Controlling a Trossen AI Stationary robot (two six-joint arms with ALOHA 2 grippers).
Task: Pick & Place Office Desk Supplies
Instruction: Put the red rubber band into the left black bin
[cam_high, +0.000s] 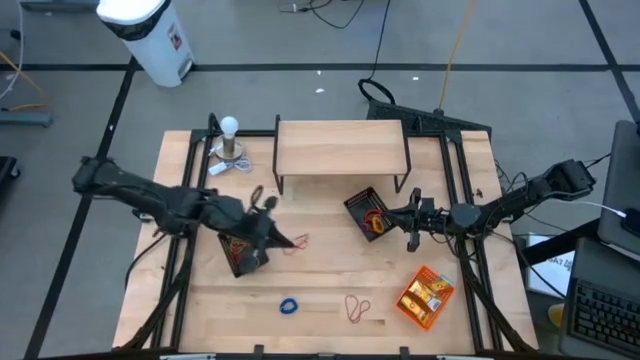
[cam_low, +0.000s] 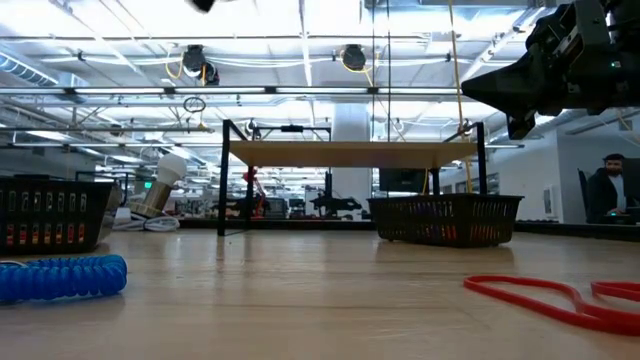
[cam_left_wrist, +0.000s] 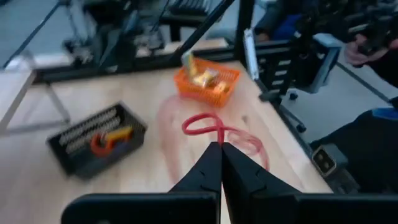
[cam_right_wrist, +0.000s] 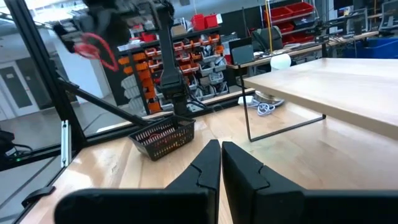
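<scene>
Overhead, table-level, two wrist views

Red band (cam_left_wrist: 214, 129) dangles from closed fingertips – blue coil (cam_high: 289, 306), red loop (cam_high: 357, 308) lie flat

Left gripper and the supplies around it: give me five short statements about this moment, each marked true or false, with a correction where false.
1. The left gripper is shut on a red rubber band. True.
2. The blue band lies inside a mesh tray. False: it lies on the bare table.
3. The orange tray holds yellow packets. True.
4. The right gripper is open. False: shut.
5. The wooden shelf carries a tray. False: bare.
</scene>
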